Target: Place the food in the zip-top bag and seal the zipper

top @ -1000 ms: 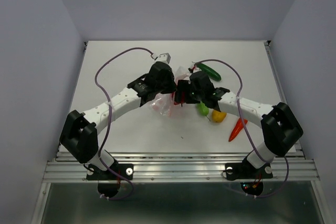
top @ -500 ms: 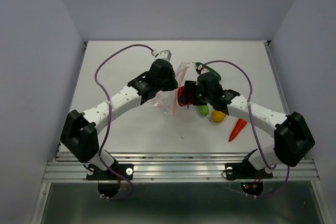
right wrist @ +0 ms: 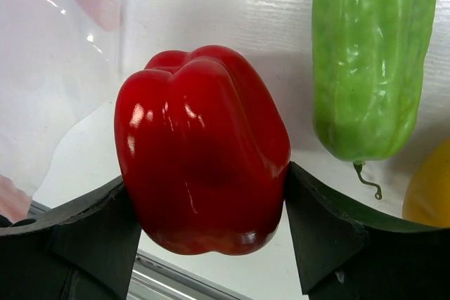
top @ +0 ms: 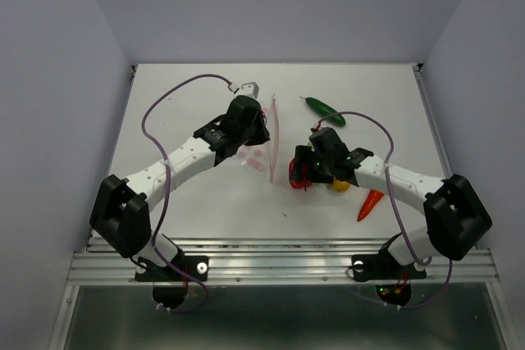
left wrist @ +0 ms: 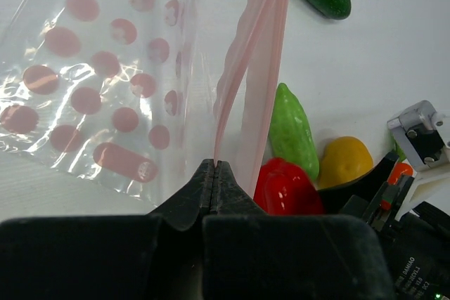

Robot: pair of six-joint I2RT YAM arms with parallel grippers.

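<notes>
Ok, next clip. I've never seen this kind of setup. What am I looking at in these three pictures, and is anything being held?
These are two white robot arms bolted at the near edge of a white table. Each arm ends in a two-finger gripper. The wide picture looks down from above and behind the arms. The other two pictures come from small cameras on each wrist.

The left gripper is shut on the pink zipper of a clear zip-top bag with pink dots. The right gripper is closed on a red bell pepper.

Lying on the table are a dark green cucumber, a light green pod, a yellow-orange piece and an orange carrot. None of the food is in the bag yet.
</notes>
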